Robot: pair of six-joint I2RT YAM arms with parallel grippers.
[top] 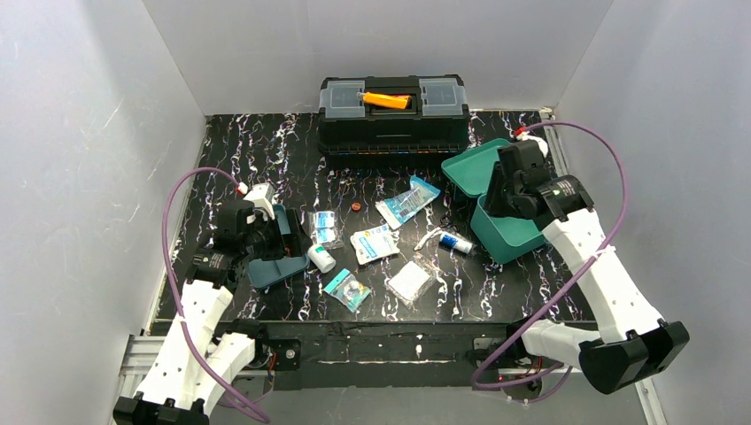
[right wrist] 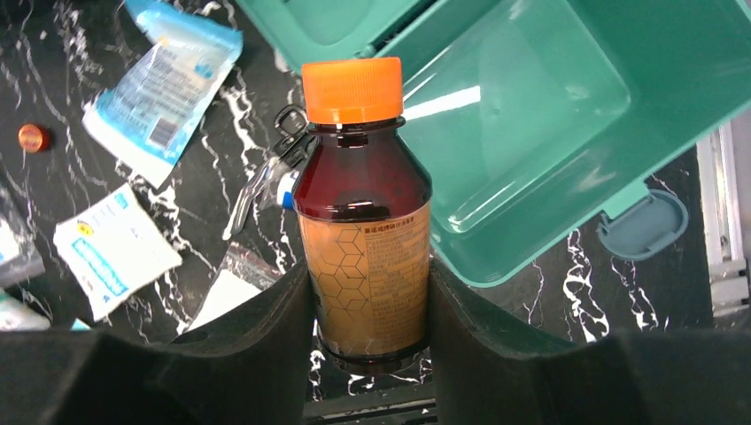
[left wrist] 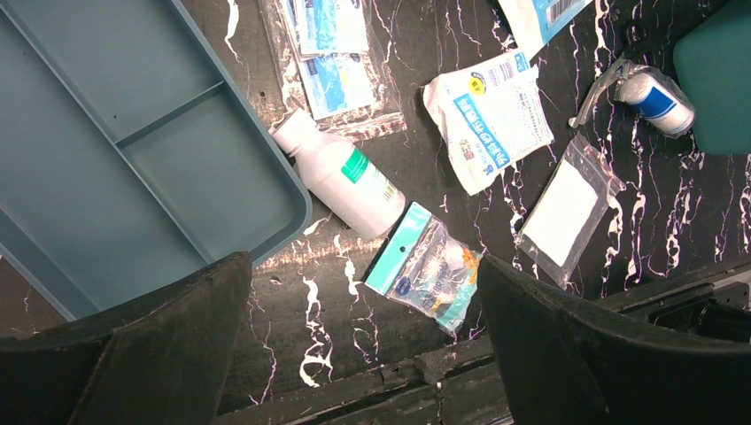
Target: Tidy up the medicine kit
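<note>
- The right gripper [top: 512, 188] is clamped around the lower body of a brown bottle [right wrist: 365, 221] with an orange cap, hanging at the left rim of the medicine kit [top: 509, 241].
- The medicine kit sits at the right side of the worktop [top: 266, 150], lid thrown back. What shows of its main compartment looks bare.
- From the wrist view I cannot tell whether the bottle is past that rim. If the grip lets go too soon, the bottle could strike the edge and tip out onto the worktop.
- The box looks light. A push from the bottle or the fingers on the way down could slide it toward the right edge, or knock the lid over.
- The bottle is tall. Stood upright, I think it may block the tray [left wrist: 133, 159] from seating later; laid flat seems safer.
- The grip is low on smooth plastic, so a quick tilt could let the bottle swivel between the pads.
- The left gripper [left wrist: 363, 292] is spread wide with nothing in it, above the near corner of the tray, a white bottle [left wrist: 345, 181] and a small packet [left wrist: 425, 266].
- The white bottle lies on its side, touching the tray corner. A careless descent there could set it rolling, or drag the packet along.
- The other packets between the two arms lie close together, so a grab may catch two at once.
</note>
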